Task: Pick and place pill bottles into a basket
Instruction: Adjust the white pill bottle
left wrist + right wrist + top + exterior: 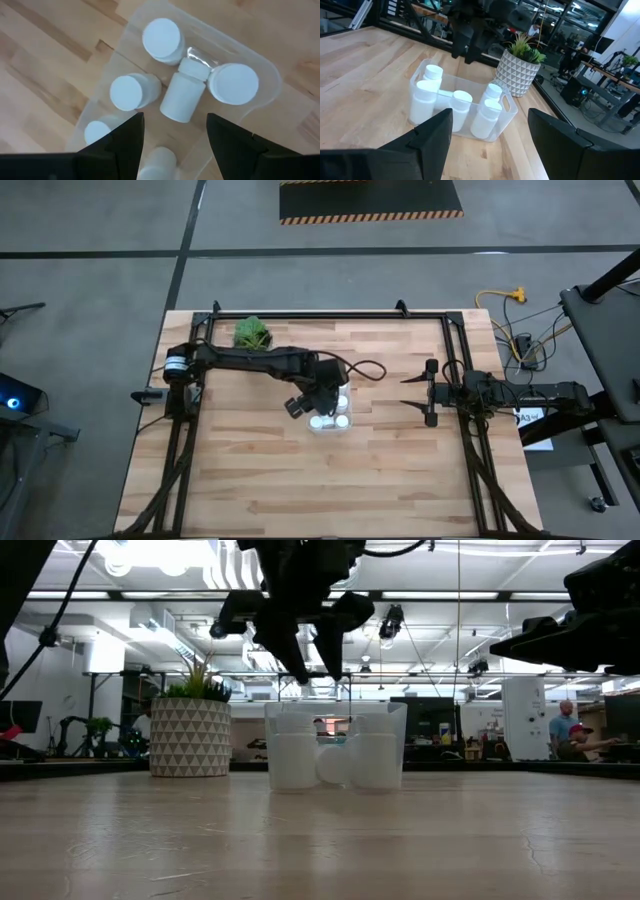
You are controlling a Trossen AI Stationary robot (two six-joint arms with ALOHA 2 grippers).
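Two left fingers (125,145) spread, empty, above basket (260,107)

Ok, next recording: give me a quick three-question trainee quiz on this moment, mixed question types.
1. True or false: the left gripper hangs open above the basket, holding nothing.
2. Multiple choice: the pill bottle in the middle of the basket is A) upright, B) lying on its side, C) outside the basket.
3. Short answer: where is the right gripper, and is it open or shut?

Key:
1. True. In the low view its fingers are spread, with a gap between them, clear of the bottles.
2. B. The left wrist view shows it on its side between upright bottles.
3. It waits at the table's right side, apart from the basket, open and empty.
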